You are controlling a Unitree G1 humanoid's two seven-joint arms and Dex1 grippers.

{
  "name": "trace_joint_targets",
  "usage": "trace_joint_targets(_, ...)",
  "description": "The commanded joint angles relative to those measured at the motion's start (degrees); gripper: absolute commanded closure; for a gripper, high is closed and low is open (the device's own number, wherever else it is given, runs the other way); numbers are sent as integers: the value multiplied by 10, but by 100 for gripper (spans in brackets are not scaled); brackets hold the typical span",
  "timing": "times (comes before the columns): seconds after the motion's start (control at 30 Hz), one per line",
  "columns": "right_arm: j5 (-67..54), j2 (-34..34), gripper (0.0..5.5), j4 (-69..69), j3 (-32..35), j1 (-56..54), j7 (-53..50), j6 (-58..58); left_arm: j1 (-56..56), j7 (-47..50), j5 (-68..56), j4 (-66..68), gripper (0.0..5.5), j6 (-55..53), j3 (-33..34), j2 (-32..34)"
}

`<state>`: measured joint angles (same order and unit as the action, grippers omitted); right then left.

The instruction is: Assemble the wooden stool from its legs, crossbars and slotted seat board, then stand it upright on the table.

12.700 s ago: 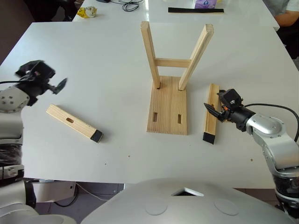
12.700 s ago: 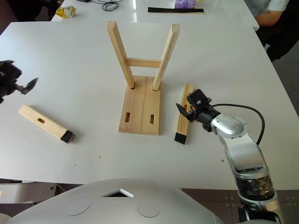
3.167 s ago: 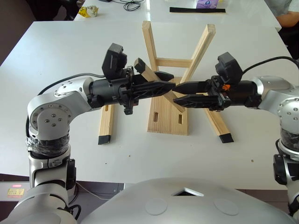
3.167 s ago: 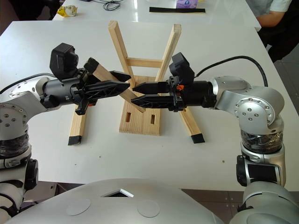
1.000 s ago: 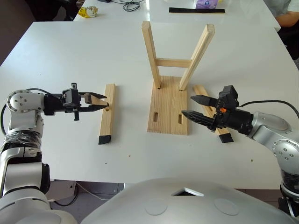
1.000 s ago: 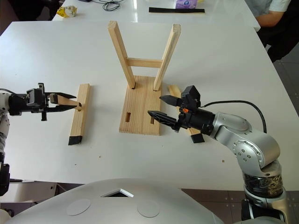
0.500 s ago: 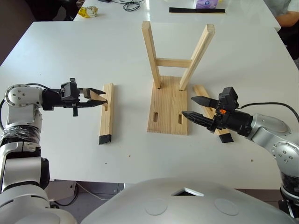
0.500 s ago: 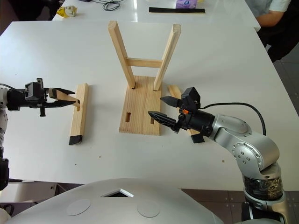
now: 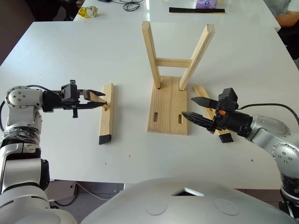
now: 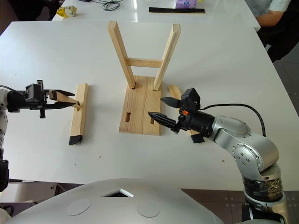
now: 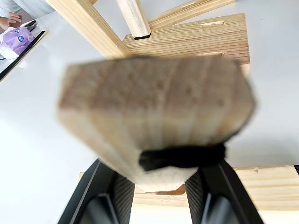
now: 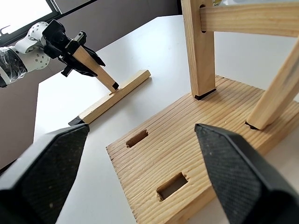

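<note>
The left gripper (image 9: 97, 99) clamps a short crossbar (image 10: 71, 99), its tip seemingly in the slot of the lying leg (image 9: 106, 116); the right gripper (image 9: 188, 107) stands spread wide beside the seat board (image 9: 167, 112).

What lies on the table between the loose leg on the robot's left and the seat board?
Nothing: the stretch of table between the loose leg and the seat board is bare, as the left eye view shows.

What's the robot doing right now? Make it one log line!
left end effector: shut on crossbar, tip on lying leg | right end effector: open, near seat board | two slots empty
</note>
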<state>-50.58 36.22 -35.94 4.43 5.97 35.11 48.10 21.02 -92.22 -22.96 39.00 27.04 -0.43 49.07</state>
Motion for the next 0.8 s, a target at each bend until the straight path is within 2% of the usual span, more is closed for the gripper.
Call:
trace_joint_targets(0.03, 3, 1, 132, -8, 1, 3, -6, -2, -8, -2, -1, -14, 420, 6, -12, 13)
trace_joint_targets(0.47, -3, 2, 132, -17, 5, 13, -13, 1, -29, -3, -17, -29, 420, -7, -34, 34)
trace_joint_targets(0.8, -2, 16, 132, -13, -2, 6, -5, 9, -75, -2, -39, -87, 420, -92, -56, 54)
